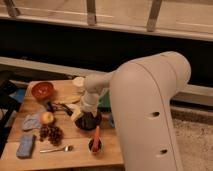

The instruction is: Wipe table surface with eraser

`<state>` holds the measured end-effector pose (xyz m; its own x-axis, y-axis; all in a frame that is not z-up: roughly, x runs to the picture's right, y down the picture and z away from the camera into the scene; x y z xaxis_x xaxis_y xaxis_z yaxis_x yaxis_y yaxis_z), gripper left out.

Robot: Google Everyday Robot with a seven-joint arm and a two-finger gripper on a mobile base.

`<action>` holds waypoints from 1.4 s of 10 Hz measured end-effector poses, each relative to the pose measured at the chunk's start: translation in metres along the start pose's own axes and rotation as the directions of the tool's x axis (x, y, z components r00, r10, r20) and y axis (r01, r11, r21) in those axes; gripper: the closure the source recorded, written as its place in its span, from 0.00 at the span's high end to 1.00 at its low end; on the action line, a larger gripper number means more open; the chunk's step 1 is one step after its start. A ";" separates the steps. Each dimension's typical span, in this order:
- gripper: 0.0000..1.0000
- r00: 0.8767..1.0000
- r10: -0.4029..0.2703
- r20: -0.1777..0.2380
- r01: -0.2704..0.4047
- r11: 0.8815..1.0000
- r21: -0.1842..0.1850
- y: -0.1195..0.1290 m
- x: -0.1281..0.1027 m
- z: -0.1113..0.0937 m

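Camera view shows the gripper [88,113] pointing down at a tilt over a dark bowl [90,123] near the middle of the table [80,156]. Its fingers are spread wide, and nothing can be made out between them. The wrist rises from it to a bend, and from there the white arm [145,110] runs right and toward the camera, its bulky shell hiding the table's right side. A yellow item [77,115] lies just beside the gripper's left. Farther left, apart from the gripper, the eraser [55,106] lies on the table between a red bowl [42,90] and an apple [47,117]. Grapes [51,133], a cloth [30,122] and a sponge [25,146] sit toward the table's left edge.
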<state>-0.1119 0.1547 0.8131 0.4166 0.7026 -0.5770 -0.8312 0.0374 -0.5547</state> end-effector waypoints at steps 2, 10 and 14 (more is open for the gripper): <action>0.61 1.000 0.017 0.006 -0.017 1.000 0.000 -0.003 -0.002 0.003; 0.00 0.997 0.021 0.074 -0.021 1.000 -0.008 -0.005 -0.005 -0.019; 0.00 0.988 -0.022 0.152 0.019 1.000 0.020 0.006 -0.002 -0.087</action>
<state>-0.0855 0.0915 0.7585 0.3739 0.8012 -0.4672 -0.8305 0.0650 -0.5532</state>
